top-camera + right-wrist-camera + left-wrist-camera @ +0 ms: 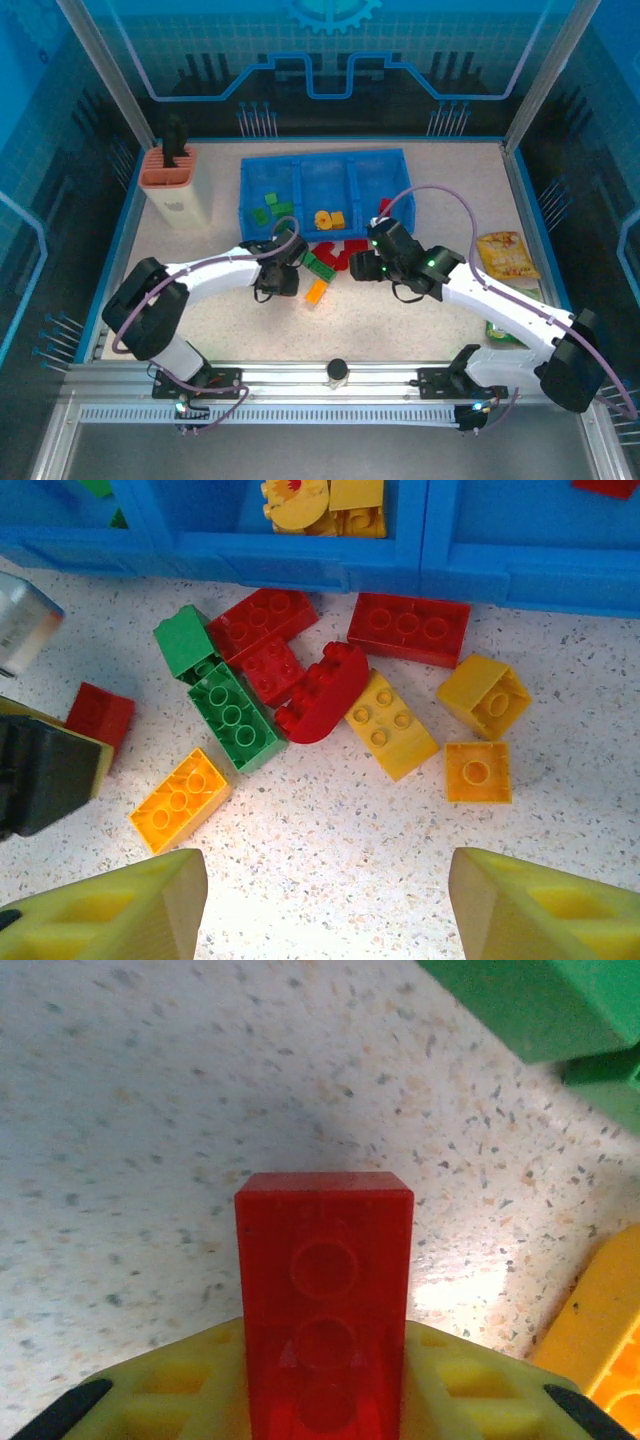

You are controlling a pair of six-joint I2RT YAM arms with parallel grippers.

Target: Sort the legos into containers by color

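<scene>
My left gripper point(279, 277) is shut on a red brick point(323, 1280); the brick stands between the yellow pads point(175, 1385), low over the table. In the right wrist view that red brick point(100, 716) shows at the left. My right gripper point(325, 910) is open above bare table, just short of the loose pile: red bricks point(408, 628), a red arch point(322, 692), green bricks point(238, 716), yellow bricks point(391, 724) and an orange brick point(180, 799). The blue tray point(322, 160) lies behind; its left compartment holds green bricks point(265, 210), its middle one yellow point(328, 219), its right one red point(385, 207).
An orange-and-cream holder with black tools point(175, 180) stands at the back left. A yellow snack packet point(507, 253) lies at the right, by my right arm. A black knob point(337, 372) sits on the front rail.
</scene>
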